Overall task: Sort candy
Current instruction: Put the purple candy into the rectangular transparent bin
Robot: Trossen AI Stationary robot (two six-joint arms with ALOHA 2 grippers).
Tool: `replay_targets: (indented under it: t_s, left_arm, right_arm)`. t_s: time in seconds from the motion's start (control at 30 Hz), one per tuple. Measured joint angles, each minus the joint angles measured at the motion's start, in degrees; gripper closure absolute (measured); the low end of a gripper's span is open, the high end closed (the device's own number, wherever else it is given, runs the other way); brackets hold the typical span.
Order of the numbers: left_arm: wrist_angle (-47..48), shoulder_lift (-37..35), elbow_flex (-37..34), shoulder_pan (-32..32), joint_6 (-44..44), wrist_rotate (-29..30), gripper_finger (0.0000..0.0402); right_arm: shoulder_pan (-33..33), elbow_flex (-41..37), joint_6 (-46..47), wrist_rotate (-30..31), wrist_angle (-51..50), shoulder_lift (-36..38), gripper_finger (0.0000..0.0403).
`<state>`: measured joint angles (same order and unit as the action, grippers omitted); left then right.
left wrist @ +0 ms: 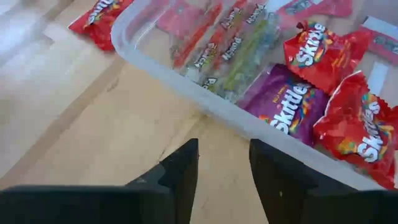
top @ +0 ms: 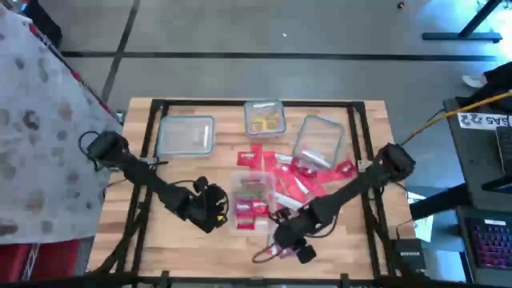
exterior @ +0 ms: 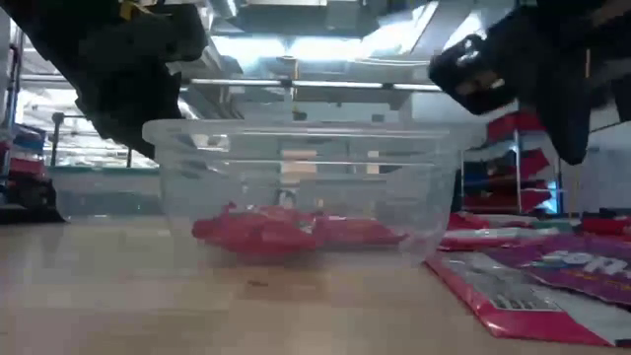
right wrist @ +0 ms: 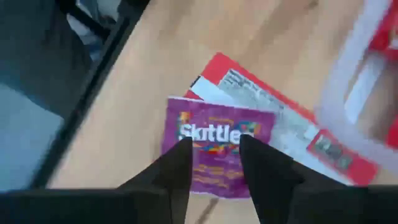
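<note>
Now hovering right gripper (right wrist: 214,146), jaws parted and empty, over purple packet (right wrist: 214,152) on tabletop (right wrist: 149,62), lined up for pickup; left gripper (left wrist: 224,152) likewise unclenched, waiting beside tub (left wrist: 186,84).

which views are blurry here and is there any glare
Right wrist view: smeared, though the purple Skittles packet stays readable beyond the right gripper. Low view: the near clear tub is soft, with bright ceiling lights behind it. Left wrist view: sharpest, packet lettering legible past the left gripper. High view: soft, unevenly lit, bright glare on the floor at the right edge.
</note>
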<state>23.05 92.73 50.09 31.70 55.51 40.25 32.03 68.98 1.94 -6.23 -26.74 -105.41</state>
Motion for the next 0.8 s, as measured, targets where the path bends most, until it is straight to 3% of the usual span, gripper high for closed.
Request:
replay_targets:
  t_s: [0.27, 0.43, 0.67, 0.8]
  left_arm:
    - [-0.09, 0.00, 0.00, -0.04, -0.17, 0.00, 0.0273]
    - [-0.07, 0.00, 0.00, -0.04, -0.15, 0.00, 0.0273]
    - [-0.03, 0.00, 0.00, -0.14, -0.06, 0.00, 0.0273]
    - [-0.02, 0.00, 0.00, -0.15, -0.17, 0.00, 0.0273]
  right_arm:
    - [-0.17, -0.21, -8.68, -0.86, -0.74, -4.24, 0.0281]
    - [-0.17, -0.10, -6.86, -0.48, -0.29, -6.06, 0.0288]
    - [-0.11, 0.12, 2.56, -0.15, -0.57, -6.24, 0.0390]
    - [-0.13, 1.78, 7.02, 1.11, -3.68, -6.25, 0.0395]
